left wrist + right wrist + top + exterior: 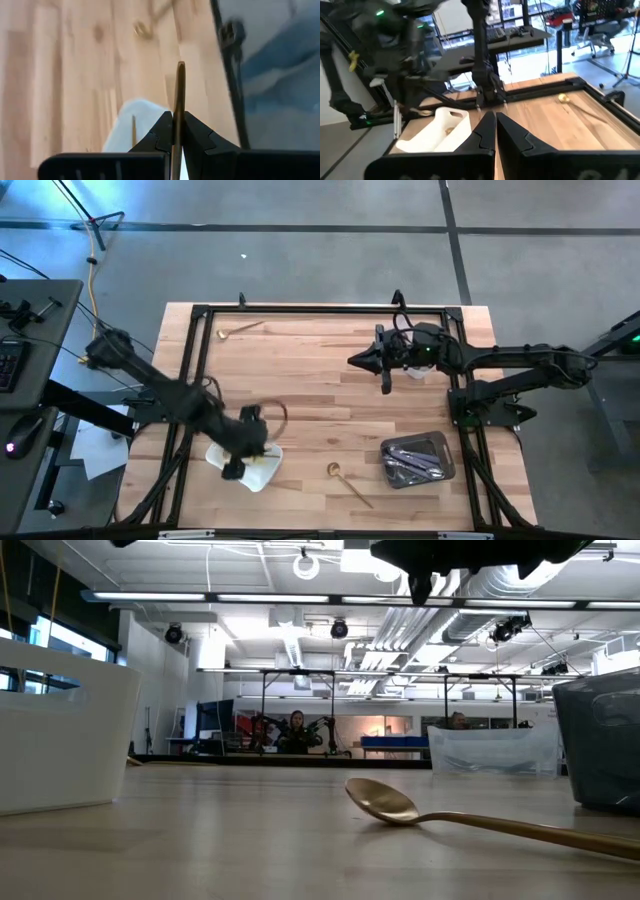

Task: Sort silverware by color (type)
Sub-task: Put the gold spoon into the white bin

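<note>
My left gripper (234, 468) (178, 117) hangs over the white tray (262, 472) (131, 120) at the near left, shut on a gold piece of silverware (179, 95). Something gold (449, 131) lies in that tray. One gold spoon (345, 480) (385, 802) lies flat on the table near the front middle. Another gold spoon (240, 330) (563, 98) lies at the far left. My right gripper (358, 361) (495, 127) is shut on nothing, raised over the table's far right half and pointing left. My left gripper pinches the thin gold piece (178, 125) between its two fingers (162, 131), seen edge-on. The piece runs along the fingers and sticks out past their tips. The fingers slant down. The piece is lifted clear above the white tray; which end is held does not show.
A dark grey tray (417, 460) (600, 740) with silver utensils stands at the near right. A clear tray (490, 750) sits farther back under the right arm. A black frame (320, 310) borders the wooden table. Bare wood lies in the middle.
</note>
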Motion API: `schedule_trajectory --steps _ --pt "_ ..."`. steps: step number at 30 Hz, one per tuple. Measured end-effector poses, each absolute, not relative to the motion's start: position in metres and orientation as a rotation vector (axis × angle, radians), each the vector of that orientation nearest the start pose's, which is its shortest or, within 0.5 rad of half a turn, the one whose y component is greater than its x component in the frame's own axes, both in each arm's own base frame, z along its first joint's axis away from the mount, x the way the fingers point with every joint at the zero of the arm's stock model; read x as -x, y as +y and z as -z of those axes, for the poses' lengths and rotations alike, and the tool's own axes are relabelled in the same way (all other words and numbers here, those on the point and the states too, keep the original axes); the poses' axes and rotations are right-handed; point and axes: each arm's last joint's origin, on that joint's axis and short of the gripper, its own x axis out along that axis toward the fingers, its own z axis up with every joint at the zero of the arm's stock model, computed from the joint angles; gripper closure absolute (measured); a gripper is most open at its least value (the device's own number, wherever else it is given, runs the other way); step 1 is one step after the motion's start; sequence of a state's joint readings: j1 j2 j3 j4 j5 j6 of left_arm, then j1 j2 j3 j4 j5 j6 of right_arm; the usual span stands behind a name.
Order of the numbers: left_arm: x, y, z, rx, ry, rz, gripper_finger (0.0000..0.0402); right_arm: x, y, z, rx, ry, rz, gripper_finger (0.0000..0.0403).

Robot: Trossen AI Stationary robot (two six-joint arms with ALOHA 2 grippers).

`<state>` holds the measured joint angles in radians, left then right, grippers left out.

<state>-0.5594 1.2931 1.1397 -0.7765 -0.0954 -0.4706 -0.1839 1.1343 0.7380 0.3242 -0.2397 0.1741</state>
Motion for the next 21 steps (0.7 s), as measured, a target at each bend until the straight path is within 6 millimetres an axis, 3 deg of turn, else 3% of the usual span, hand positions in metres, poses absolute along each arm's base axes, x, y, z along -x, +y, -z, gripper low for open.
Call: schedule_trajectory --steps 4,10,16,21 --pt "-0.23 -0.151 -0.27 0.041 1.112 0.203 0.0394 -0.25 -0.042 -0.295 -0.193 0.089 -0.039 0.0403" --pt "-0.244 -0.161 -0.232 -0.076 1.27 0.218 0.0394 -0.25 -0.042 -0.295 -0.194 0.095 -0.039 0.0403" --pt "-0.251 -0.167 -0.208 -0.124 1.38 0.273 0.0394 -0.25 -0.042 -0.293 -0.198 0.112 -0.038 0.0403" --pt "-0.255 -0.166 -0.199 -0.153 1.407 0.281 0.0394 -0.249 -0.042 -0.292 -0.199 0.119 -0.037 0.0403"
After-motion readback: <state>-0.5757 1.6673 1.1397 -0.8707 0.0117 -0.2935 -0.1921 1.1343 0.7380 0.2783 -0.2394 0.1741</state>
